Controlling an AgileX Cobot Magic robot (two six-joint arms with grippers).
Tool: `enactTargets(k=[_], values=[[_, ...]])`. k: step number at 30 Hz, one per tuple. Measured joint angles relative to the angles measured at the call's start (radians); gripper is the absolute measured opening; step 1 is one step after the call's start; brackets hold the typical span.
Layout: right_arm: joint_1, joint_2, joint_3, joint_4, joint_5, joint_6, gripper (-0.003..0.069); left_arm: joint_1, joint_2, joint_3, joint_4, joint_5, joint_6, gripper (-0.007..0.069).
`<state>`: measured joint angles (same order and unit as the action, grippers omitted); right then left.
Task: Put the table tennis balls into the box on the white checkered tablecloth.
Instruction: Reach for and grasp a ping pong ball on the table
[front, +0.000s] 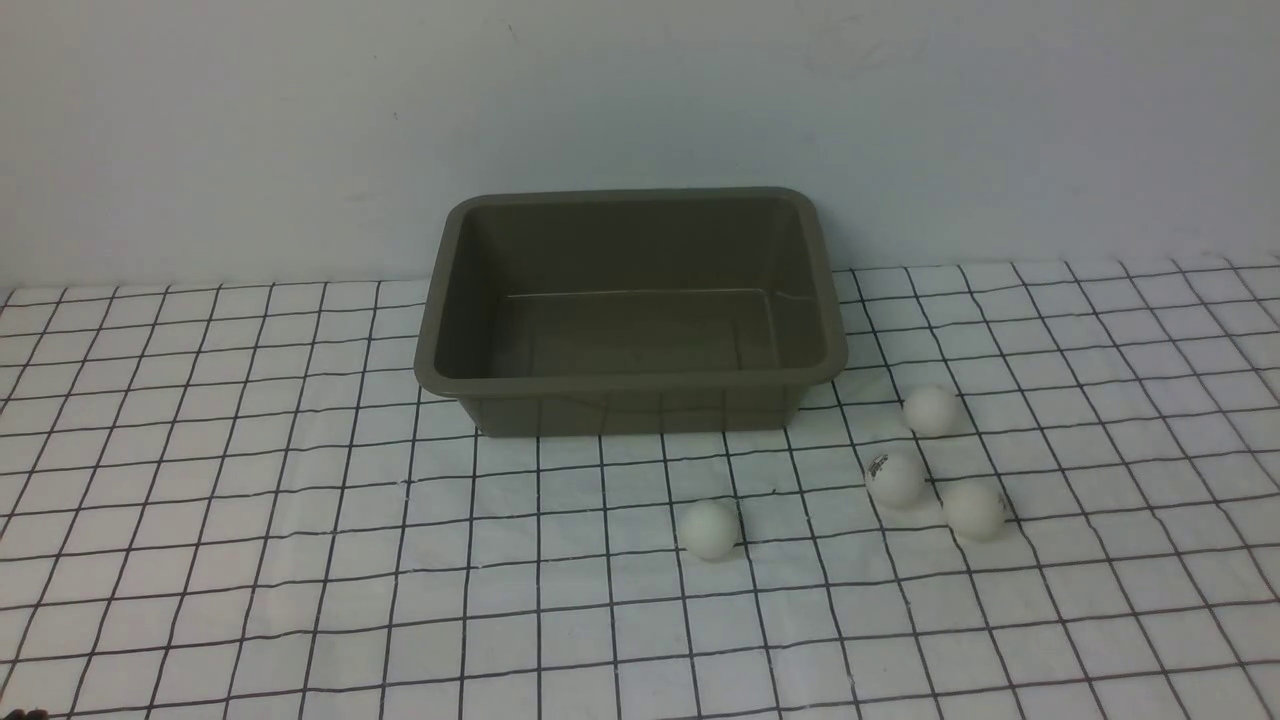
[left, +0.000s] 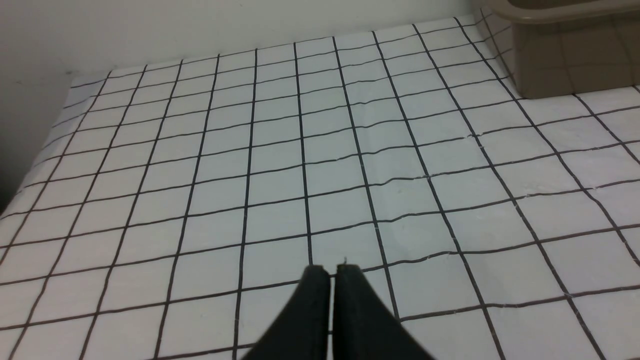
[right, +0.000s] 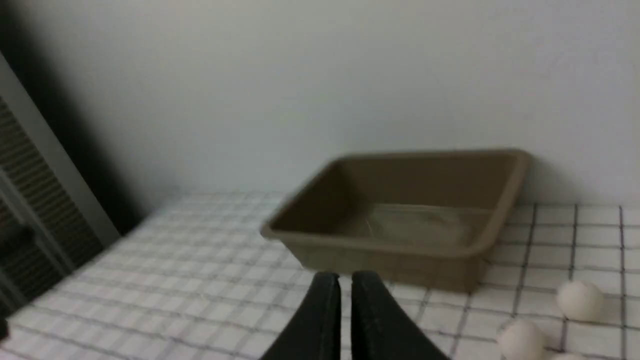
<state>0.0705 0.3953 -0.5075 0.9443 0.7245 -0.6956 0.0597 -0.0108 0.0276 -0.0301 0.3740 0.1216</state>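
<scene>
The olive-grey box (front: 630, 385) stands empty at the back middle of the white checkered tablecloth (front: 250, 520). Several white table tennis balls lie in front of it to the right: one (front: 709, 528) nearest the middle, one with a dark logo (front: 894, 477), one (front: 974, 510) beside it, and one (front: 931, 410) nearer the box. Neither gripper shows in the front view. My left gripper (left: 333, 270) is shut and empty above bare cloth, with the box corner (left: 565, 65) far off. My right gripper (right: 345, 277) is shut and empty, facing the box (right: 400, 235), with two balls (right: 580, 300) (right: 520, 339) off to one side.
A plain pale wall rises right behind the box. In the right wrist view a grey frame with dark slats (right: 30, 200) stands past the cloth's edge. The cloth's left edge (left: 45, 145) shows in the left wrist view.
</scene>
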Motion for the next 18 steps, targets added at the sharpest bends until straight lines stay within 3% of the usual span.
enactTargets(k=[3,6,14,18], values=[[0.0,0.136,-0.069,-0.107,0.04,0.023,-0.0006,0.0,0.0,0.0,0.0,0.0,0.0,-0.0004],[0.0,0.236,-0.095,-0.098,0.023,0.029,-0.0008,0.0,0.0,0.0,0.0,0.0,0.0,-0.0004],[0.0,0.445,-0.1,0.217,-0.16,0.04,-0.0008,0.0,0.0,0.0,0.0,0.0,0.0,-0.0004],[0.0,0.536,-0.101,0.274,-0.189,-0.082,-0.0008,0.0,0.0,0.0,0.0,0.0,0.0,-0.0004]])
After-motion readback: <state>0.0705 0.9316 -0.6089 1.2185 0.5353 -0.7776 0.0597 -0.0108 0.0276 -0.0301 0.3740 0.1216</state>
